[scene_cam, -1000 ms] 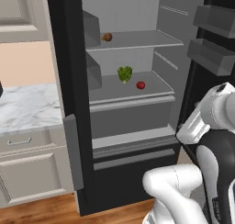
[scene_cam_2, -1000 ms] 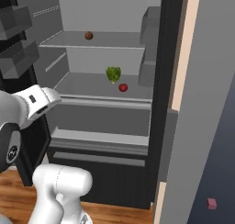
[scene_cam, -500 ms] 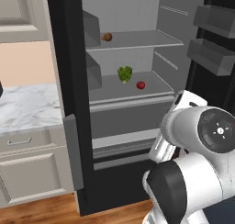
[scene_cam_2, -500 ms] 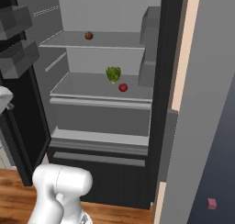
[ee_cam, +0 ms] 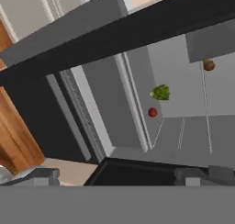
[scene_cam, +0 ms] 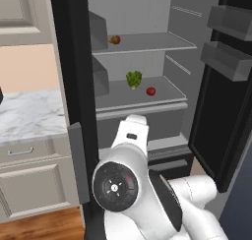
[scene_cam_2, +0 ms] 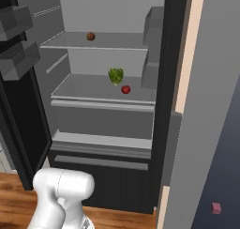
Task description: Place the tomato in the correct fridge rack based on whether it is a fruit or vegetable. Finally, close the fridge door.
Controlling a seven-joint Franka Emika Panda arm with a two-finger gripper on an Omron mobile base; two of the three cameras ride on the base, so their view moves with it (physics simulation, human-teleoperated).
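While the fridge [scene_cam: 138, 17] stands open, its dark door [scene_cam: 231, 101] is swung wide to the right in the left base view. The white arm [scene_cam: 130, 185] is seen low in front of the fridge, well below the shelves.

The fridge rack [scene_cam: 140, 102], broad and grey with a pale front lip, is found in the middle of the fridge. The tomato [scene_cam: 150, 91] is resting on it already, near the front. A green leafy bunch [scene_cam: 133, 79] is sitting just beside the tomato, a bit further back. A small brown thing [scene_cam: 114, 39] is lying on the upper shelf [scene_cam: 147, 43].

The hand's fingers are spread wide and nothing is held between them. The hand is well apart from the tomato.

It is judged that the tomato has been put away and the door is what is left. To do this step well, the hand should be brought round to the outer side of the door. The door should be pushed slowly, with a flat, steady press near its free edge. The arm should be kept out of the gap so it is not caught.
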